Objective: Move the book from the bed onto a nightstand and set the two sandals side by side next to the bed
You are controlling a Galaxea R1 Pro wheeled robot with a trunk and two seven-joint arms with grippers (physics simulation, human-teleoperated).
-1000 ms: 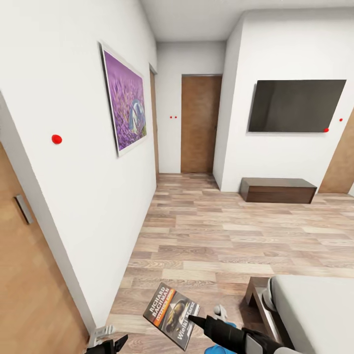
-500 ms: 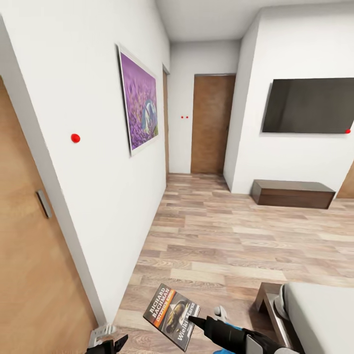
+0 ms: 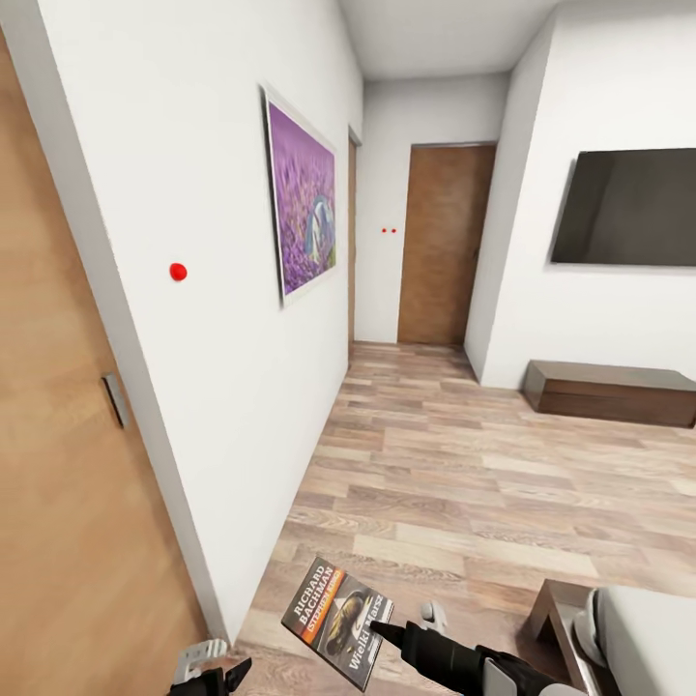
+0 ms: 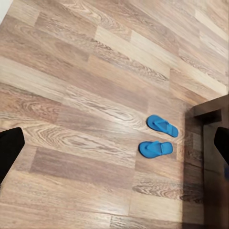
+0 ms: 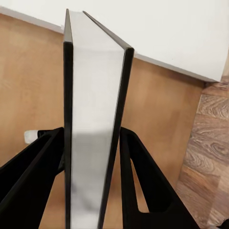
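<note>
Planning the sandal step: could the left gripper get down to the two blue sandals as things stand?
Probably yes: the left gripper is open, and bare wood floor surrounds the sandals, though it hangs well above them.

View swings left: the purple picture [image 3: 307, 205], far door [image 3: 441, 244] and TV [image 3: 628, 206] all slide rightward in frame. The near door [image 3: 68, 464] takes up more of the left side. The bed [image 3: 643, 633] shrinks into the corner.
</note>
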